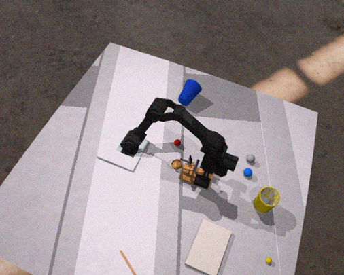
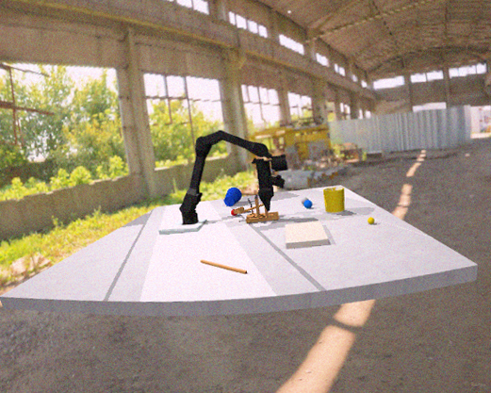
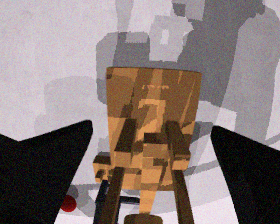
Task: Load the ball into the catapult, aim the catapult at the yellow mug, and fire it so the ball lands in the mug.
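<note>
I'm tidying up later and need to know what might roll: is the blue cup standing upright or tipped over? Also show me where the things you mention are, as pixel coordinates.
Tipped over: the blue cup [image 1: 189,92] [image 2: 232,196] lies on its side, its long wall against the table.

The arm [image 1: 196,126] [image 2: 241,141] is matte black, with blocky joints.
</note>
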You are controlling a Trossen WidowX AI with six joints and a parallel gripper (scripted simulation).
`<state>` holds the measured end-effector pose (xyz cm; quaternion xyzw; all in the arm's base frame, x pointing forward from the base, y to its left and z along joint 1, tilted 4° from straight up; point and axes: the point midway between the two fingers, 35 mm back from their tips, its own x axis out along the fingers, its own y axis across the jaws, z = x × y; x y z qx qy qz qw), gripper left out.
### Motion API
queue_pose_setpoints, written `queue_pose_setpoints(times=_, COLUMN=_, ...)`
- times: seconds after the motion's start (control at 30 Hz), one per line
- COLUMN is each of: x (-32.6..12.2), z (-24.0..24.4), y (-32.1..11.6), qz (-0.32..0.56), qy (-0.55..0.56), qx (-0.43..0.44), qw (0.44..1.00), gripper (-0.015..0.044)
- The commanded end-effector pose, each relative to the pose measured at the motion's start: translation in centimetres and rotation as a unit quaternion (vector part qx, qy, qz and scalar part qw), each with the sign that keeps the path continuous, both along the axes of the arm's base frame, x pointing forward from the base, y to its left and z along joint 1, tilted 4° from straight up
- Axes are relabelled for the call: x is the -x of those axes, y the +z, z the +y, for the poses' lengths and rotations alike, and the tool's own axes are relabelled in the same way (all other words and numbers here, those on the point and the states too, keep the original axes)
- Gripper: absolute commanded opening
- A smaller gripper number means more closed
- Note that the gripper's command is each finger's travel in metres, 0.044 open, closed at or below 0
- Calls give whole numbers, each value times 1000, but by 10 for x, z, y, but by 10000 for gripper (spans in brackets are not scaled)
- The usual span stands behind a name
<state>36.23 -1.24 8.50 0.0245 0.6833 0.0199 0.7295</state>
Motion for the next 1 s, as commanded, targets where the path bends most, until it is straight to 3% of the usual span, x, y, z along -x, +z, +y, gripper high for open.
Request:
queue_pose_setpoints(times=0.0, x=1, z=1, y=-8, qz=3, qy=-3, qx=0, qw=1000, gripper=440)
queue_pose_setpoints(times=0.23, x=1, z=1, y=-15, qz=3, qy=-3, qx=0, qw=1000, gripper=440)
queue_pose_setpoints(times=0.6, x=0, z=1, y=-12, qz=1, qy=0, qx=0, qw=1000, gripper=151)
queue_pose_setpoints(times=0.8, x=0, z=1, y=-12, qz=1, qy=0, qx=0, qw=1000, gripper=111)
queue_pose_setpoints(times=0.97, x=3, z=-2, y=35, qz=1, qy=0, qx=0, qw=1000, gripper=0)
